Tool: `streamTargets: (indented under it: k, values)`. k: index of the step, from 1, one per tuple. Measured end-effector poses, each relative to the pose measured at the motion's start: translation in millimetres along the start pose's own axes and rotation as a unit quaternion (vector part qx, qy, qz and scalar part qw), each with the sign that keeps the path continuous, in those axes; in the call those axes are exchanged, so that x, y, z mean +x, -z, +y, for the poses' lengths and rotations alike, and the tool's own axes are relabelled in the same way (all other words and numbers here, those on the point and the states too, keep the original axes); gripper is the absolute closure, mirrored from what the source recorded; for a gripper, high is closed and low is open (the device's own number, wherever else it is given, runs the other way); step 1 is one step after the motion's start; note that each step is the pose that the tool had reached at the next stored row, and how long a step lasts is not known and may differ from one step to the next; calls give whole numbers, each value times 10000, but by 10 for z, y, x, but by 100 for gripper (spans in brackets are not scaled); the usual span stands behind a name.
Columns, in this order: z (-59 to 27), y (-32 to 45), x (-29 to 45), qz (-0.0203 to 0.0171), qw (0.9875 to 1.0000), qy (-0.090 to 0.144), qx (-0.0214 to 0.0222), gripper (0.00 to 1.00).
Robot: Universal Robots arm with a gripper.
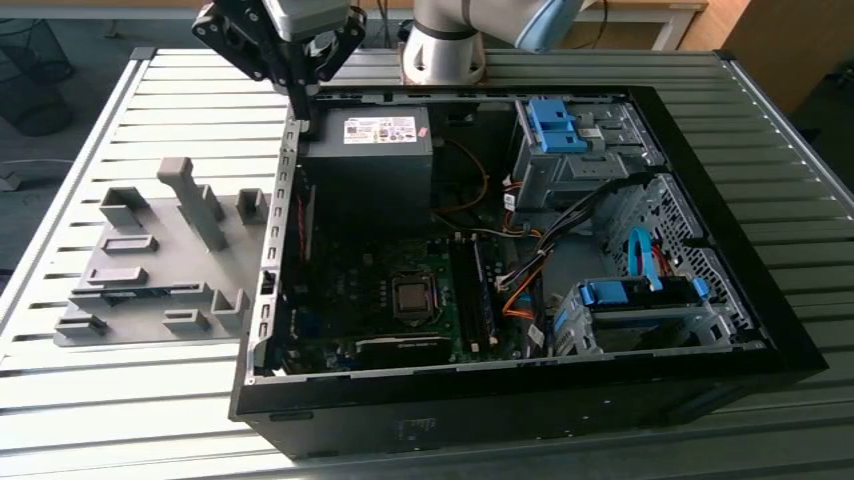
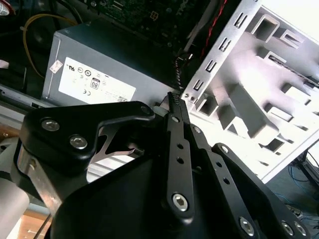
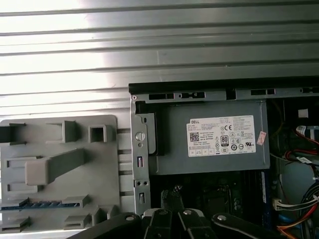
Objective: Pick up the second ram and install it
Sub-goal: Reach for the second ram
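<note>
- Exterior view: the claw hangs over the far corner of the open computer case, on the exterior view's left. It is just above the power supply.
- Its fingers point down and lie close together, with nothing between them.
- The second ram lies in the grey fixture. The fixture sits on the slatted bench, just outside the case wall on the exterior view's left.
- So the stick is off to the exterior view's left of the claw and nearer the camera, lower down and well apart from it. Its long axis runs roughly left to right across this view, along the fixture's near rows.
- First wrist view: the claw shows two slim tips almost touching, and they are empty.
- The second ram shows as a thin strip with blue on it, lying flat in a slot of the fixture.
- The case's metal wall stands between the stick and the power supply. The bench stretches out beyond both.
- Second wrist view: the claw has its fingers drawn together and holds nothing. Its tips sit over the edge where the power supply meets the case wall.
- The fixture lies on the far side of that wall from the power supply, and I cannot make out the stick here.
</note>
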State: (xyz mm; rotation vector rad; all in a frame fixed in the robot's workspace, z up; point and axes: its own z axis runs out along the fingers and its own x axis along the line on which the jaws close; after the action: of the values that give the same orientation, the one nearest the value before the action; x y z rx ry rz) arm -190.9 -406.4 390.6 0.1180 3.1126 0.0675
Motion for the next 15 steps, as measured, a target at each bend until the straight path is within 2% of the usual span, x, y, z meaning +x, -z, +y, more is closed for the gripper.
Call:
streamTargets:
  k: [5, 11, 15]
  values:
    - [-54, -1, 70, -1, 10000, 0, 1, 89]
    - [-72, -5, 153, 0, 10000, 0, 1, 89]
    - [-74, -7, 167, 0, 10000, 1, 0, 89]
